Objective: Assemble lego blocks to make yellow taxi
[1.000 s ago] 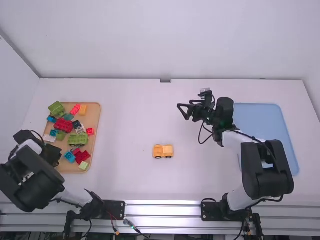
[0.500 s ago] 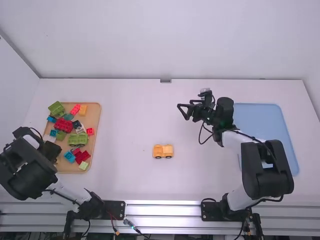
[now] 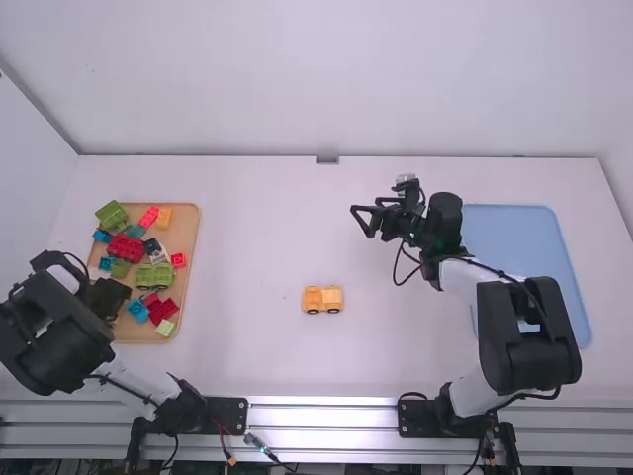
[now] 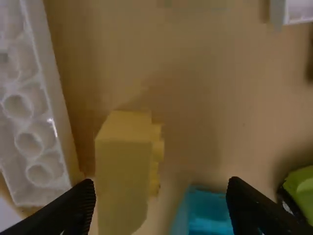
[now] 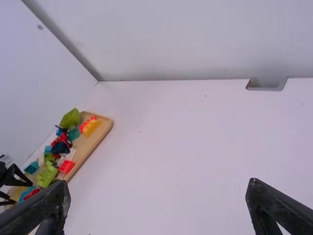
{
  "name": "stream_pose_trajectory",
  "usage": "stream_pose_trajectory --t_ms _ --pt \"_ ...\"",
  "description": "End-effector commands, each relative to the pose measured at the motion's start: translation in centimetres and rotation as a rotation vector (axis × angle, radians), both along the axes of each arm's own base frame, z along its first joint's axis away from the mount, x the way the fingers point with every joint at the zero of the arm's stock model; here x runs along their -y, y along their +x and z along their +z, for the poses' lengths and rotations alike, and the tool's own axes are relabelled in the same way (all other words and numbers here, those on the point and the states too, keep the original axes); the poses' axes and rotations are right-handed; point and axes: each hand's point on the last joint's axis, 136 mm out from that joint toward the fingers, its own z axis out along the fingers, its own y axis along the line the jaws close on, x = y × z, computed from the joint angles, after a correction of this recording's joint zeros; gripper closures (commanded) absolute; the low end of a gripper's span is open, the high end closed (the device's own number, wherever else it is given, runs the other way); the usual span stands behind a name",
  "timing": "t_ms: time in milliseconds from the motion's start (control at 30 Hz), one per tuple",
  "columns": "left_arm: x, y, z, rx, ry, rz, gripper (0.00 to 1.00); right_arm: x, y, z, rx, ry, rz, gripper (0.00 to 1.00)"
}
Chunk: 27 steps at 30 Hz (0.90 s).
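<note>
yellow taxi (image 3: 322,299): sat on its wheels near the middle of the table, nobody's touching it. looks part-built to me, guessing it needs at least 1 more brick
left gripper (image 4: 162,182): over the wooden tray (image 3: 189,242), fingers spread apart, nothing clamped. a yellow block (image 4: 123,171) is between the fingers, so i reckon that's the next pick
right gripper (image 5: 158,182): fingers apart and empty, up off the table, right of the taxi and beyond it
what could go wrong: the white block (image 4: 41,112) is hard up near the yellow block on 1 side, with the teal block (image 4: 208,213) near it on the other. close down a bit off-centre and a finger could land on a neighbour, or the teal block gets pinched too. studs point sideways as well, so a straight grab might leave it turned wrong for stacking
surface: white table (image 3: 257,346), loose bricks heaped on the wooden tray at left, blue tray (image 3: 509,226) at right partly under the right arm
room: pale wall (image 3: 30,163) at left, another (image 3: 326,79) across the far side, small metal bracket (image 3: 327,159) at the table's far edge, metal rails (image 3: 321,411) along the near side
</note>
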Motion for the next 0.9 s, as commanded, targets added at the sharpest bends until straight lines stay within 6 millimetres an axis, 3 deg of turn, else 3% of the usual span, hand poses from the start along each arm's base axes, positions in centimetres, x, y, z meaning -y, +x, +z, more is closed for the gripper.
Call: stream_pose_trajectory --t_ms 0,300,667,867 --pt "-0.8 -0.2 0.4 -0.019 0.001 0.018 0.27 -0.2 0.4 1.2 0.035 0.002 0.006 0.06" --pt "-1.3 0.1 1.4 -0.024 0.002 0.013 0.27 -0.2 0.4 1.2 0.034 0.002 0.007 0.06" --pt "-1.6 -0.1 1.3 -0.042 0.022 -0.009 0.26 -0.2 0.4 1.2 0.034 0.002 0.007 0.06" --pt "-1.6 -0.1 0.1 -0.075 -0.018 -0.029 0.26 -0.3 0.4 1.2 0.034 0.002 0.007 0.06"
